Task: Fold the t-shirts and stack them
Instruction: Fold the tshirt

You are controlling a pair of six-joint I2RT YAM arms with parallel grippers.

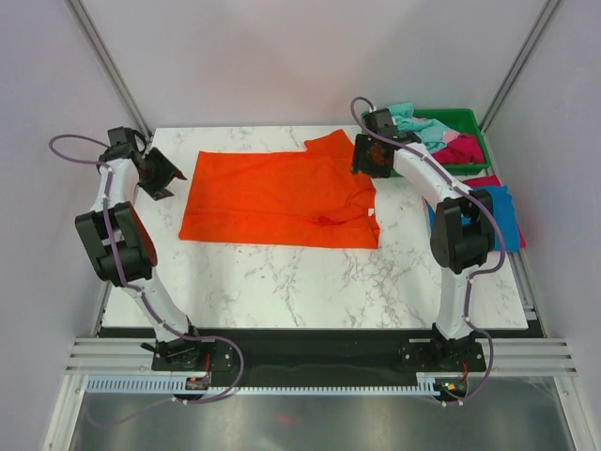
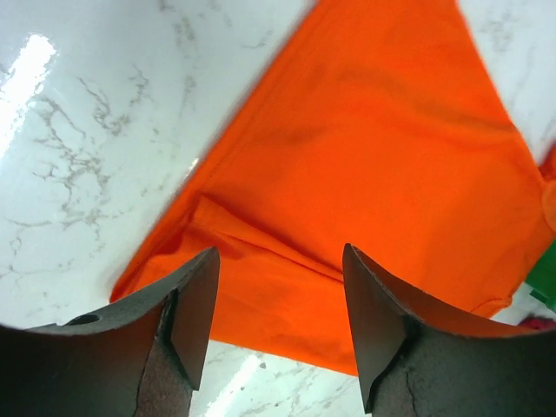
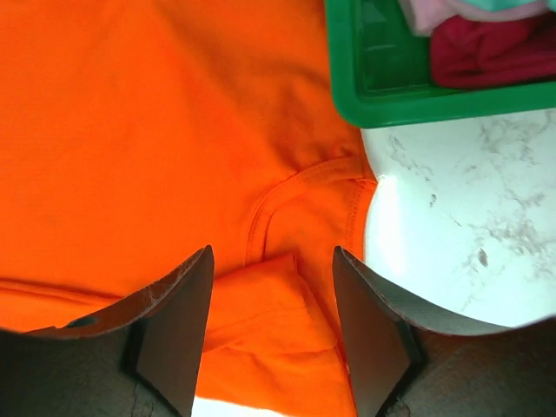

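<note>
A bright orange t-shirt [image 1: 282, 199] lies spread on the marble table, partly folded, with a sleeve sticking out at the far right. My left gripper [image 1: 161, 176] is open and empty, just off the shirt's left edge; its wrist view shows the orange t-shirt [image 2: 365, 165] below the open jaws. My right gripper [image 1: 369, 155] is open and empty above the shirt's collar [image 3: 300, 204] at the far right. Teal and magenta t-shirts [image 1: 439, 136] lie in a green tray. A blue t-shirt [image 1: 501, 214] lies over a magenta one at the right edge.
The green tray [image 1: 467, 117] stands at the far right corner, close to my right gripper; its rim shows in the right wrist view [image 3: 408, 104]. Bare marble table [image 1: 282, 282] lies in front of the orange shirt. Frame posts rise at both far corners.
</note>
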